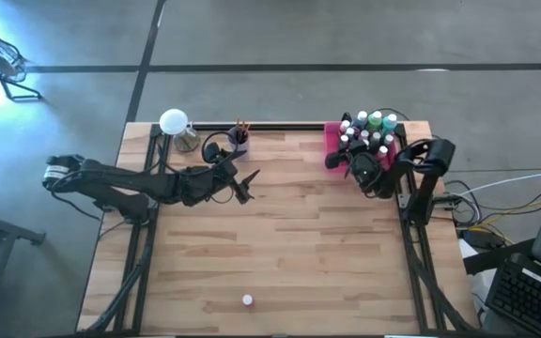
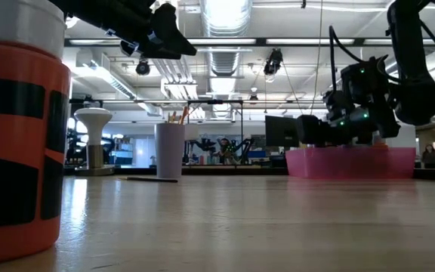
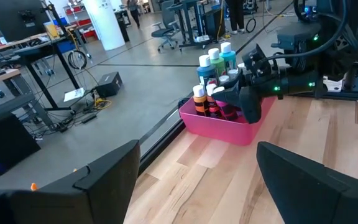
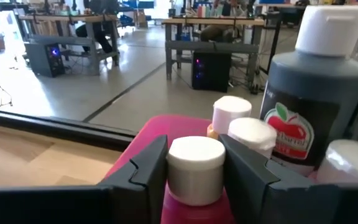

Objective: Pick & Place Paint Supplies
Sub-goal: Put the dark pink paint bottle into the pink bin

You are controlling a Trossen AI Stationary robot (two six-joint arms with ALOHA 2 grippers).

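- At the pink tray [image 1: 331,141], my right gripper [image 4: 194,168] has its fingers clamped on a white-capped bottle [image 4: 196,169] among the other bottles [image 1: 372,127].
- Lifting crooked could knock neighbours over.
- My left gripper [image 1: 242,186] hovers spread wide near the cup [image 1: 239,141], holding nothing.

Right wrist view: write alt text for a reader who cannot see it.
The right gripper has its two dark fingers closed around a white-capped paint bottle standing in the pink tray. Beside it stand more white-capped bottles, including a tall dark one; beyond the table edge lies a workshop floor with desks.
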